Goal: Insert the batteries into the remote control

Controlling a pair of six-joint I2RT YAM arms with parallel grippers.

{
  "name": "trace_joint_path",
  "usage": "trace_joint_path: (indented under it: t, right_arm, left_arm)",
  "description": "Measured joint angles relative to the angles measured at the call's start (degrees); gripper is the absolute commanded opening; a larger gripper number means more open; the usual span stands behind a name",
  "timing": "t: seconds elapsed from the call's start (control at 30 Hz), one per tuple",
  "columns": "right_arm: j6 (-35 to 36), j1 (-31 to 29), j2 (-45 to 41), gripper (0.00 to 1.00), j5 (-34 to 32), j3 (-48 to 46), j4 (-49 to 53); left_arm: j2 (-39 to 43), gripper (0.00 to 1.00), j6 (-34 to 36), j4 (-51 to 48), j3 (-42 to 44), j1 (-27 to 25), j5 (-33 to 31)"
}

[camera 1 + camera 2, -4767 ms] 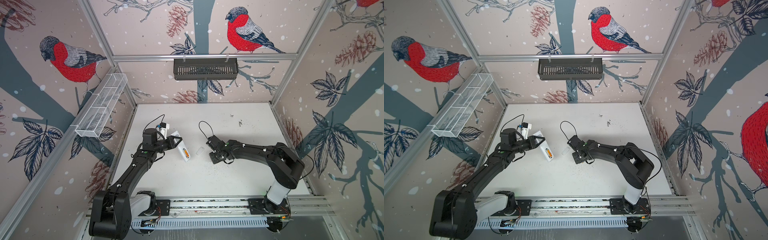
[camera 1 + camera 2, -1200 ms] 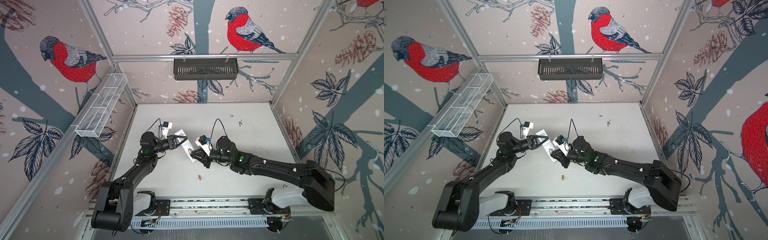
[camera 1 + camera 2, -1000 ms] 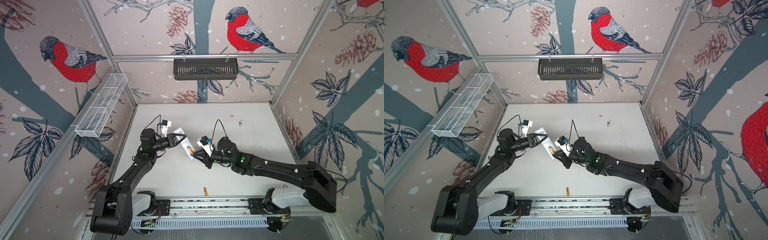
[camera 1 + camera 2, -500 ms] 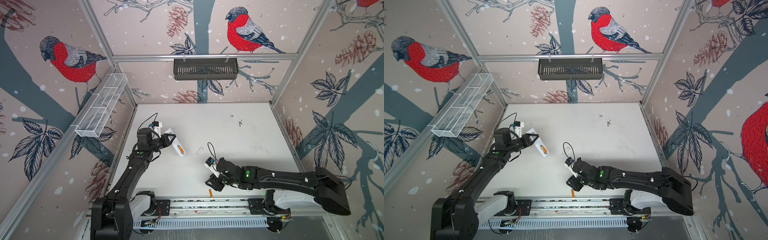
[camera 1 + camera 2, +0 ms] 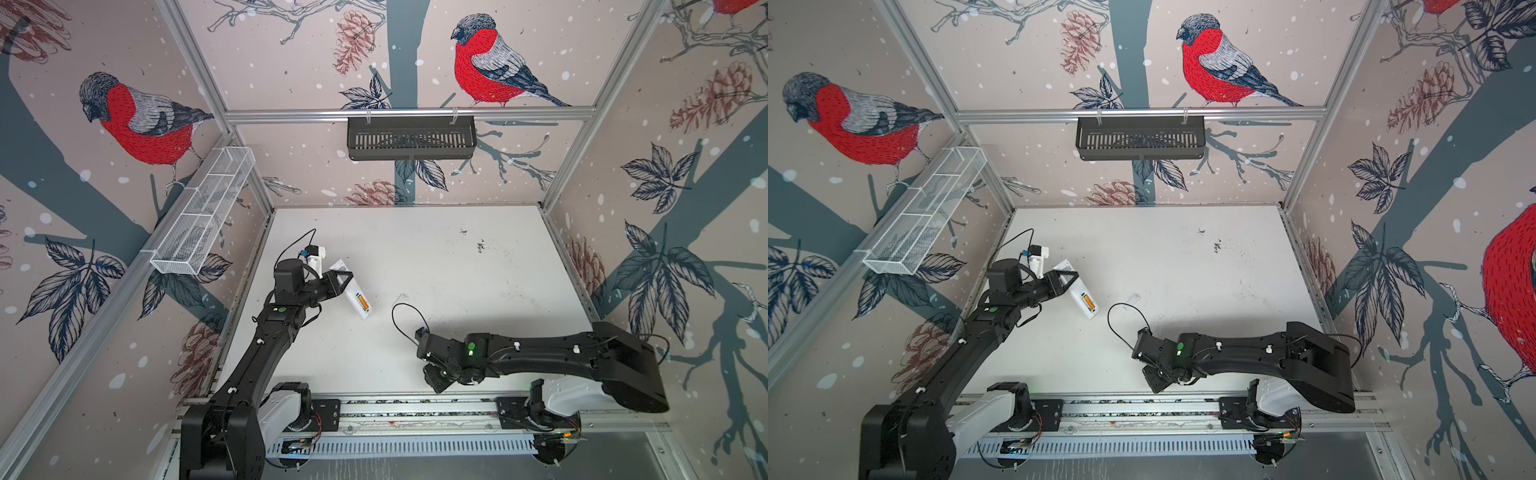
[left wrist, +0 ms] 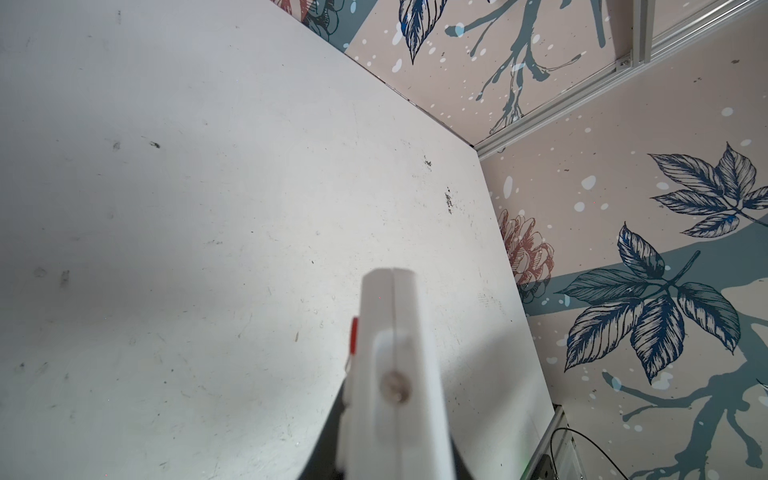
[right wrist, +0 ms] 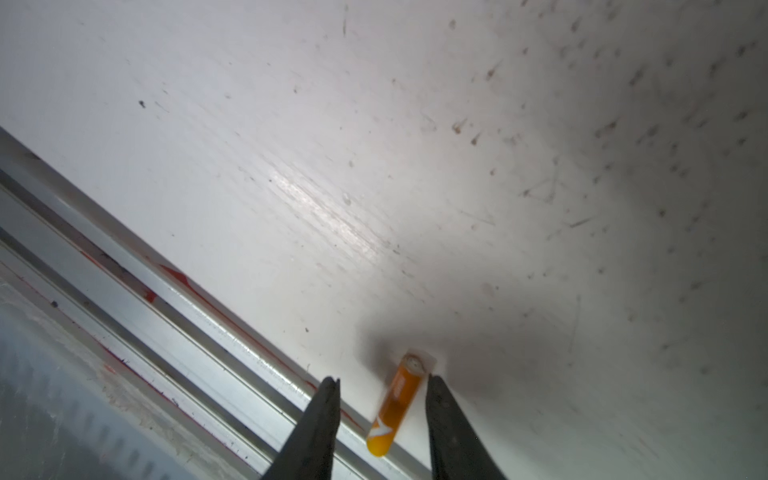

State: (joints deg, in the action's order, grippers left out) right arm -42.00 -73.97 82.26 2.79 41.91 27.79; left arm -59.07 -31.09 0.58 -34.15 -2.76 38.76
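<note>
1. My left gripper [image 5: 340, 277] is clamped on the white remote control [image 5: 353, 296], which is tilted with its back up. One orange battery [image 5: 362, 301] sits in its bay.
2. My right gripper [image 7: 382, 379] has its fingers spread either side of the second battery [image 7: 400, 405]. It lies at the table [image 7: 374, 166] edge beside the rail [image 7: 124, 266], and one finger possibly grazes it.

Remote control [image 5: 351, 293]: one. Batteries: two, namely a first orange battery [image 7: 399, 405] and a second orange battery [image 5: 362, 301]. Robot arms: two, the left arm [image 5: 266, 353] and the right arm [image 5: 540, 357]. Grippers: two, the left gripper [image 5: 340, 277] and the right gripper [image 7: 382, 379], each with two fingers [image 7: 320, 424]. Wall baskets: two, one white wire basket [image 5: 199, 220] and one black slotted basket [image 5: 411, 137]. Small clear piece [image 5: 401, 297]: one. Table [image 5: 457, 257]: one. Painted bullfinches shown whole: two, a left-wall bullfinch [image 5: 141, 120] and a back-wall bullfinch [image 5: 490, 66].
</note>
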Motion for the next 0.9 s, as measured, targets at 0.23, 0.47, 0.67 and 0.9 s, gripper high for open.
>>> trace_joint_path:
  t: [0.23,0.47,0.67,0.9]
  right_arm:
    - [-1.36,-0.44,1.6,0.32,-1.11,0.72,4.04]
    - [-1.68,-0.48,2.12,0.29,-1.81,1.22,5.4]
    - [-1.51,-0.48,4.63,0.22,-2.08,2.64,5.44]
    - [-0.83,-0.39,6.25,0.16,-2.73,4.33,7.1]
  left_arm:
    - [1.4,0.0,0.09,-0.96,0.07,-2.71,-1.53]
    - [1.62,0.0,0.46,-1.03,0.07,-4.0,-2.64]
    - [1.38,0.0,0.39,-0.76,0.44,-6.86,-3.76]
    - [0.15,0.0,-1.84,1.6,3.34,-8.63,-4.39]
